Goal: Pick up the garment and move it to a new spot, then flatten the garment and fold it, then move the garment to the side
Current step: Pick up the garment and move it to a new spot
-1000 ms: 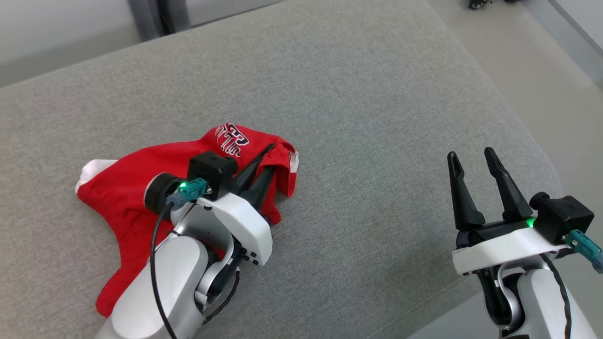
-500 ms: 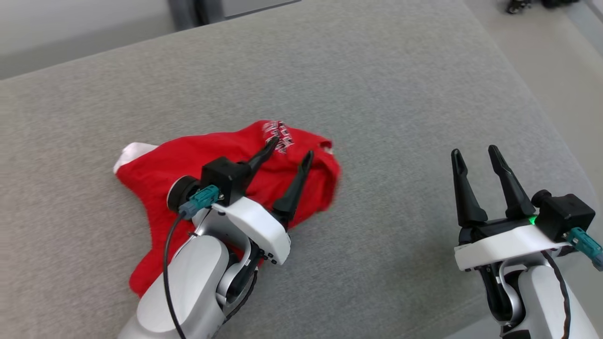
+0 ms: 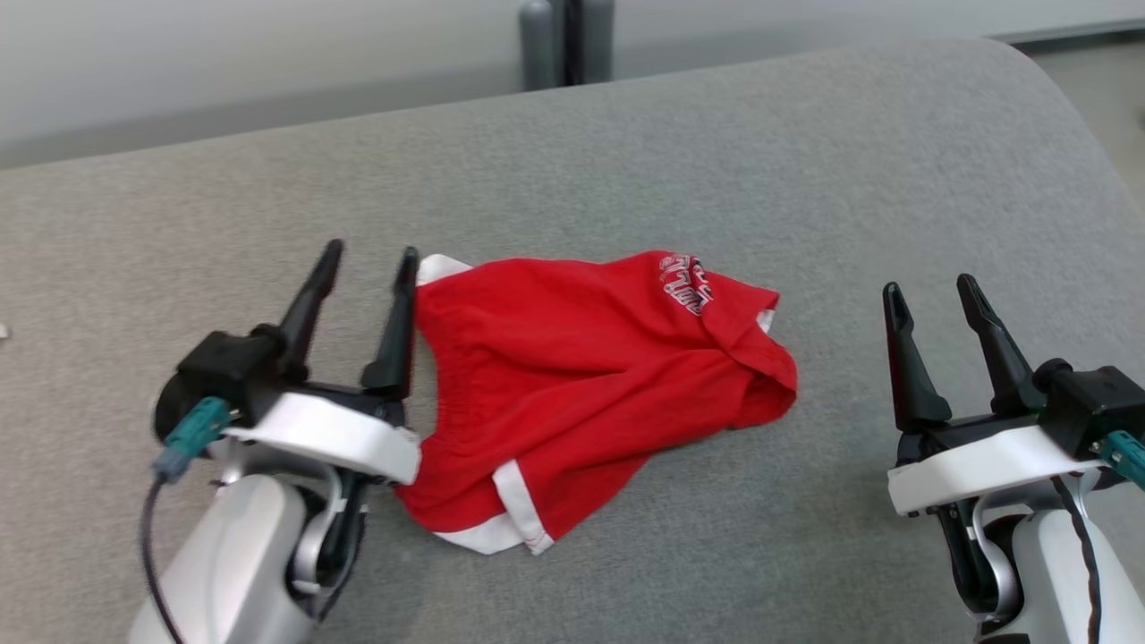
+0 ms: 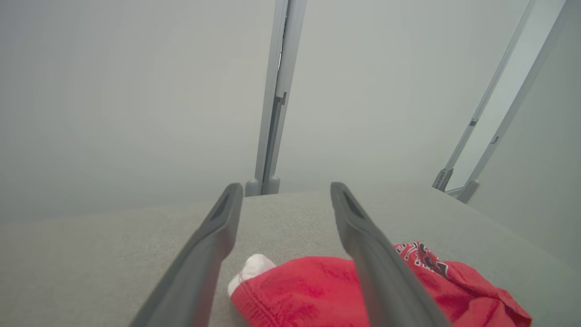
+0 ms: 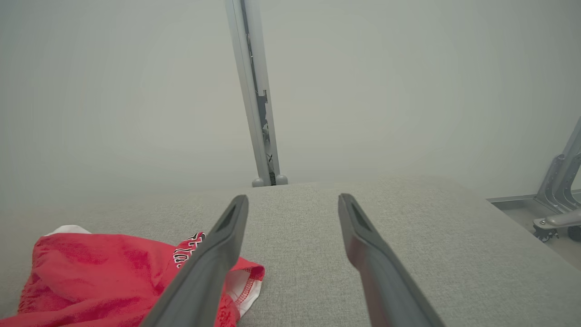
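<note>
The garment (image 3: 581, 376) is a pair of red shorts with white trim and a printed logo, lying crumpled on the grey cushion (image 3: 626, 152) near its middle. My left gripper (image 3: 371, 255) stands open just left of the shorts' white-edged corner, nothing between its fingers. In the left wrist view the garment (image 4: 317, 290) lies low, under and right of the open left gripper (image 4: 283, 186). My right gripper (image 3: 930, 288) is open, apart from the cloth on its left side. The right wrist view has the garment (image 5: 100, 277) at lower left of the open right gripper (image 5: 292, 197).
The cushion's rounded right edge (image 3: 1082, 134) drops to the floor. A grey post (image 3: 564, 40) stands behind the cushion against a pale wall. A wheeled metal frame base (image 5: 556, 213) stands at the far right.
My left gripper opened and let go of the garment, then drew back to its left side. The head camera swung, so the whole scene shifted right. The right gripper stays as before.
</note>
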